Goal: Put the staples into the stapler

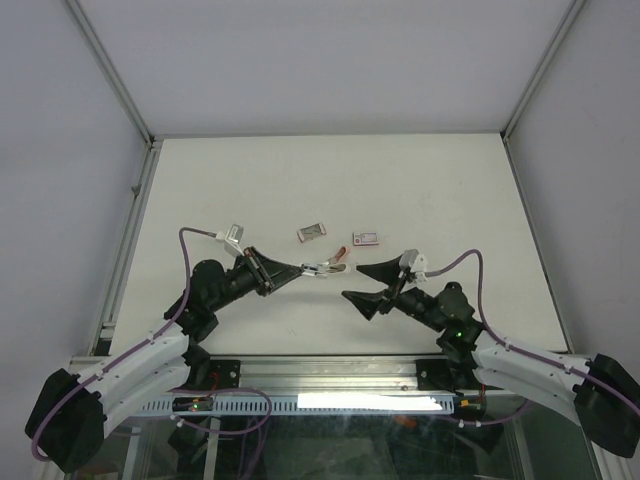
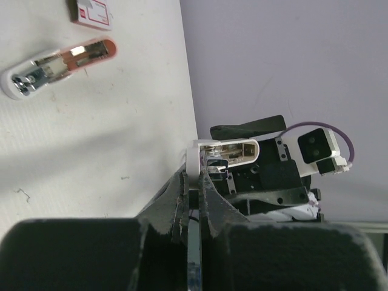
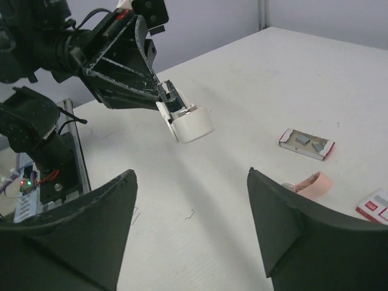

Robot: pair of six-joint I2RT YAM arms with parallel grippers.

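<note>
My left gripper (image 1: pixel 297 270) (image 2: pixel 197 177) is shut on the white half of the stapler (image 1: pixel 313 268) (image 2: pixel 225 151) (image 3: pixel 189 124), held off the table with its metal channel showing. A pink-and-white stapler part (image 1: pixel 339 263) (image 2: pixel 59 62) (image 3: pixel 311 185) lies on the table just beyond it. The staples' open tray (image 1: pixel 312 232) (image 3: pixel 306 143) lies farther back, with silvery pieces in it. Its red-and-white sleeve (image 1: pixel 365 238) (image 2: pixel 91 12) (image 3: pixel 376 209) lies to the right. My right gripper (image 1: pixel 352 282) (image 3: pixel 190 173) is open with nothing between its fingers, facing the held white half.
A bent loose staple (image 3: pixel 193 213) lies on the white table (image 1: pixel 440 190) under my right gripper, and another loose staple (image 3: pixel 136 213) lies by its left finger. The metal rail (image 1: pixel 330 372) runs along the near edge. Frame posts border the table on both sides.
</note>
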